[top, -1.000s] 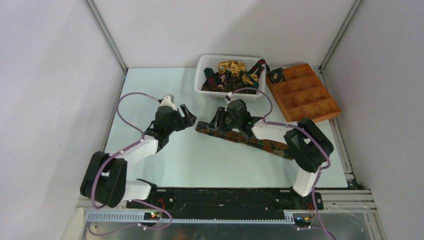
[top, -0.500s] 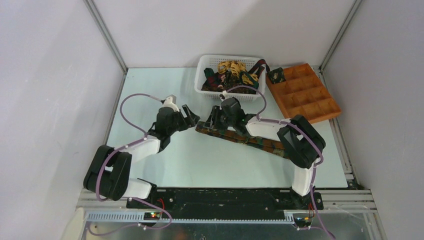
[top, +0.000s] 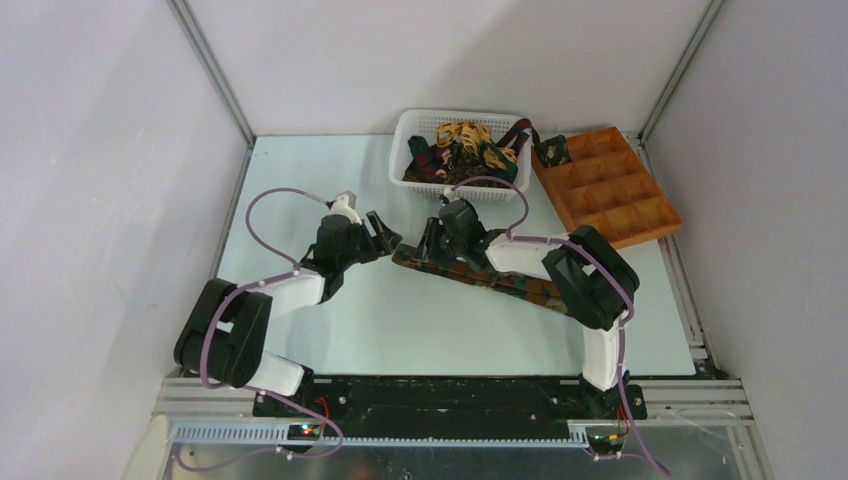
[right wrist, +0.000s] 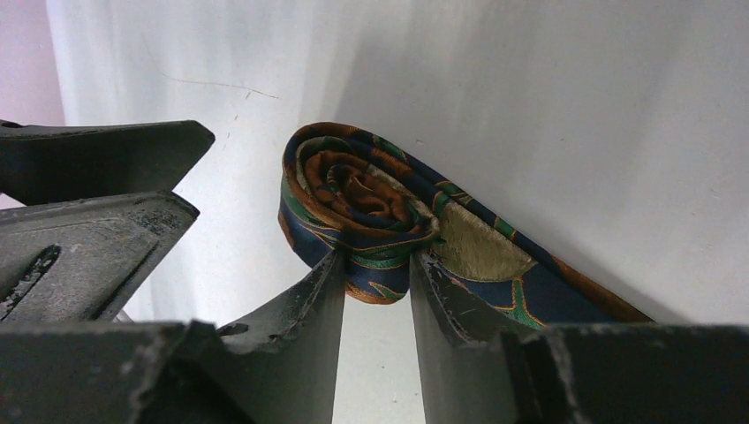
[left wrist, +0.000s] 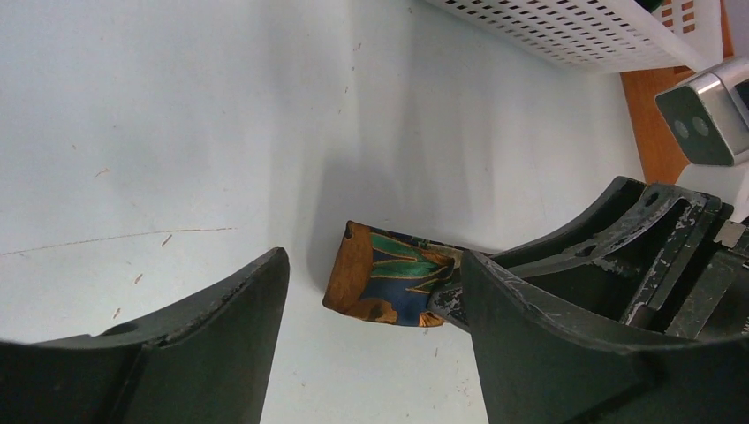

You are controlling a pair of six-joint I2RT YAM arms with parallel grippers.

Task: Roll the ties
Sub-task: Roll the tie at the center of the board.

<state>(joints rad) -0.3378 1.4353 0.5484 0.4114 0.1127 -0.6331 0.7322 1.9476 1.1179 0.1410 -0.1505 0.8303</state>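
A dark green, blue and orange patterned tie (top: 505, 282) lies diagonally on the table, its left end rolled into a small coil (right wrist: 353, 190). My right gripper (right wrist: 375, 265) is shut on that coil, one finger on each side of its lower part. In the top view the right gripper (top: 426, 244) sits over the tie's left end. My left gripper (top: 388, 238) stands open just left of it. In the left wrist view the rolled end (left wrist: 384, 278) lies between and just beyond the spread fingers of the left gripper (left wrist: 373, 265), untouched by them.
A white plastic basket (top: 405, 160) at the back holds several loose ties (top: 462, 145), yellow and dark. To its right lies an orange-brown compartment tray (top: 615, 190) with one rolled tie (top: 552, 151) in its far-left cell. The right gripper's body (left wrist: 636, 238) crowds the left wrist view.
The right gripper's jaws have narrowed onto the coiled end, and its arm has shifted slightly left. The left gripper has crept right toward the tie's end, still open.
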